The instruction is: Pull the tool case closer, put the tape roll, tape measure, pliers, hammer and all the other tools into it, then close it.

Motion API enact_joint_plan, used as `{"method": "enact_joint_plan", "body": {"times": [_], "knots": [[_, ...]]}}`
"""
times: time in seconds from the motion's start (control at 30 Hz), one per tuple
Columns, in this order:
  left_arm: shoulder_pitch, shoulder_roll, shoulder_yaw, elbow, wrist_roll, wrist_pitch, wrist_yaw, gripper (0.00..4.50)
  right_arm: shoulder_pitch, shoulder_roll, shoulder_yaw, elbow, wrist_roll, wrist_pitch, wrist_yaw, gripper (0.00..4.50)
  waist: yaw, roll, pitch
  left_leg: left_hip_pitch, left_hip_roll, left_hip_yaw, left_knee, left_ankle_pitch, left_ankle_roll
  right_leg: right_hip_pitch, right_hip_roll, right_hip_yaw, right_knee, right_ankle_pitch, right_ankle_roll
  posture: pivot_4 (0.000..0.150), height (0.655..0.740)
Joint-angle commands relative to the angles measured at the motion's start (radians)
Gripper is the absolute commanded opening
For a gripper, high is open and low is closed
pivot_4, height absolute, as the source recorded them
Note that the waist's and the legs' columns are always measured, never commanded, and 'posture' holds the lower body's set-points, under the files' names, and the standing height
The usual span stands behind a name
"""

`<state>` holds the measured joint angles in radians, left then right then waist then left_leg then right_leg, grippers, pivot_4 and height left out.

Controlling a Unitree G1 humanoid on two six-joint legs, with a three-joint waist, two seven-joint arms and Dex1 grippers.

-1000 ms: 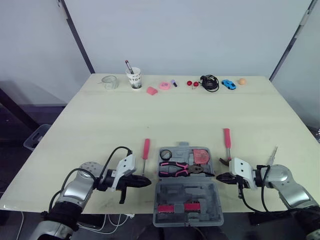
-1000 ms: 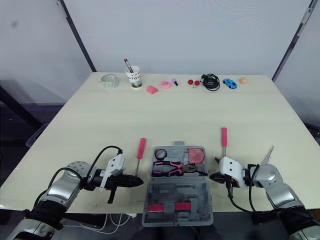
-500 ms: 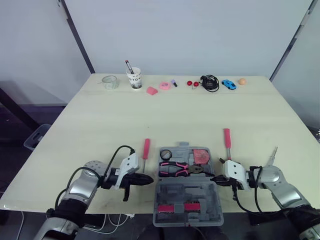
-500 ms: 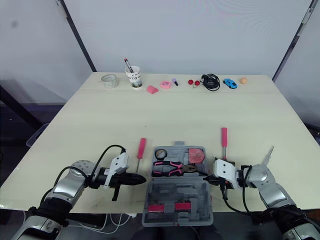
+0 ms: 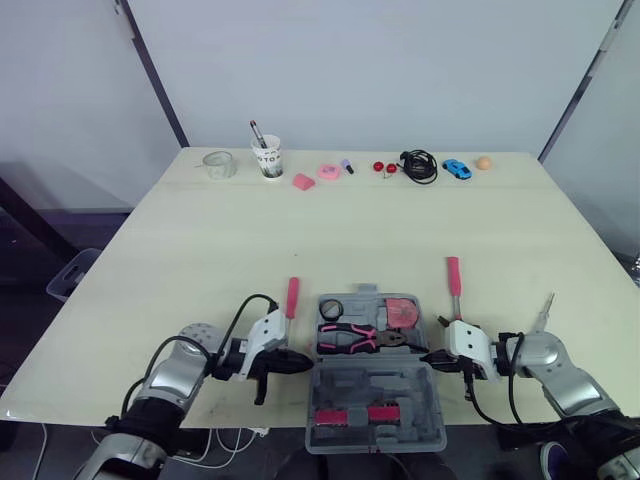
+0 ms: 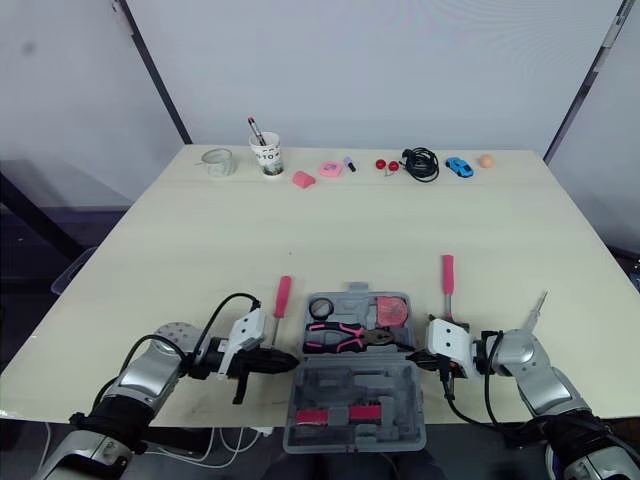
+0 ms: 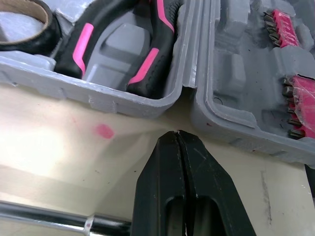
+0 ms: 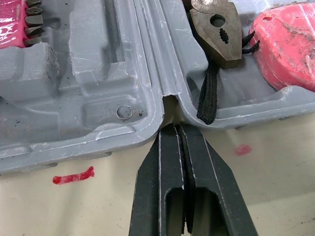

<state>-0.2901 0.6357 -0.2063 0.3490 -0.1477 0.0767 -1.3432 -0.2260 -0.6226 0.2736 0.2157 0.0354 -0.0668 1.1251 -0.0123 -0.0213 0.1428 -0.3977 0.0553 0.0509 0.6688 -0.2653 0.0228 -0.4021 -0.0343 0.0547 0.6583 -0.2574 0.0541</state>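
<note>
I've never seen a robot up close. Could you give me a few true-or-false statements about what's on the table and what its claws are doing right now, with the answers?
1. The tool case lies open. True.
2. The pliers lie on the table outside the case. False: they lie inside the case, in its far half.
3. The left claw and the right claw are both shut, one at each side of the case. True.
4. The hammer is already packed. False: it lies on the table beside the case, on the robot's right.
5. A paper cup stands near the table's far edge. True.
</note>
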Motion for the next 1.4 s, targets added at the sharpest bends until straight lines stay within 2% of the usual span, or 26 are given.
{"method": "enact_joint_plan", "body": {"times": [0.03, 0.77, 1.4], "knots": [[-0.011, -0.007, -0.005, -0.013, 0.002, -0.004, 0.004, 0.05, -0.004, 0.005, 0.001, -0.004, -0.001, -0.011, -0.002, 0.01, 0.0, 0.0, 0.0, 0.0, 0.0, 0.0, 0.0, 0.0, 0.0, 0.0, 0.0, 0.0, 0.0, 0.0, 0.0, 0.15, 0.74], [-0.068, -0.063, -0.03, 0.052, 0.029, -0.021, -0.002, 0.05, -0.014, 0.022, -0.014, -0.024, 0.013, 0.009, -0.011, 0.01, 0.0, 0.0, 0.0, 0.0, 0.0, 0.0, 0.001, 0.0, 0.0, 0.0, 0.0, 0.0, 0.001, 0.0, 0.0, 0.15, 0.74], [-0.161, -0.092, -0.025, 0.168, 0.045, -0.067, 0.006, 0.05, -0.074, 0.043, -0.03, 0.049, -0.007, -0.028, -0.056, 0.01, 0.0, 0.0, 0.0, 0.0, 0.0, -0.001, 0.002, 0.0, 0.0, 0.0, 0.001, 0.0, 0.002, 0.0, 0.0, 0.15, 0.74]]}}
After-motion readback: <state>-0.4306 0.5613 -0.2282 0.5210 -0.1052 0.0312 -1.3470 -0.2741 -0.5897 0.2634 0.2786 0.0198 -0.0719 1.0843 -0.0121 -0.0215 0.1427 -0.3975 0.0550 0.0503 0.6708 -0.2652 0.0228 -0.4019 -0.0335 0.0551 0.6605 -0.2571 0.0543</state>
